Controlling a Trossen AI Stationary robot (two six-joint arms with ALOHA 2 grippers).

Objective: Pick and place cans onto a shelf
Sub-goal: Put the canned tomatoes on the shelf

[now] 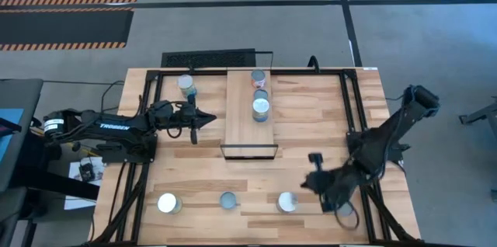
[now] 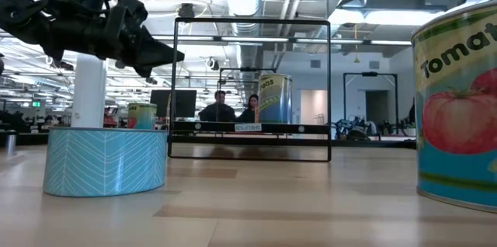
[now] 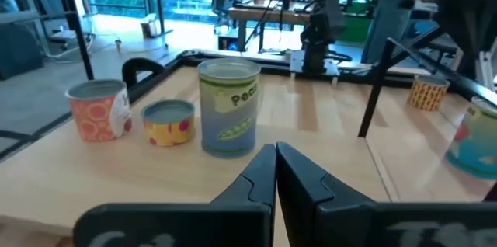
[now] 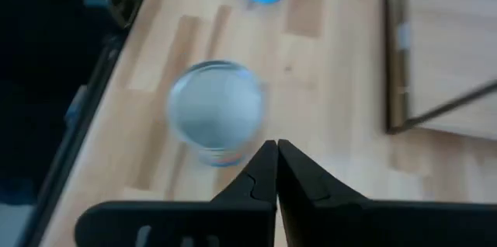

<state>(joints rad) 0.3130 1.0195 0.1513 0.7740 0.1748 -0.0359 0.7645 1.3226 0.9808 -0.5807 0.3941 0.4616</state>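
Three cylindrical cans (image 1: 260,104) stand on the long light-wood shelf (image 1: 250,130); four remain on the planked tabletop (image 1: 311,115). Left gripper (image 1: 208,120) and right gripper (image 1: 309,186) are both closed and empty, the right nearest a silvery-topped can (image 1: 288,202).

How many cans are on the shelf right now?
3, in a row on the shelf: orange can at back, yellow can middle, peas can frontmost. None seem hidden.

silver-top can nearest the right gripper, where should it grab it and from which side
Grip the silver-top can across its round side wall, coming straight down from above. It stands upright with bare table around it, so fingers can drop on either side. The right gripper is shut beside it and must open first.
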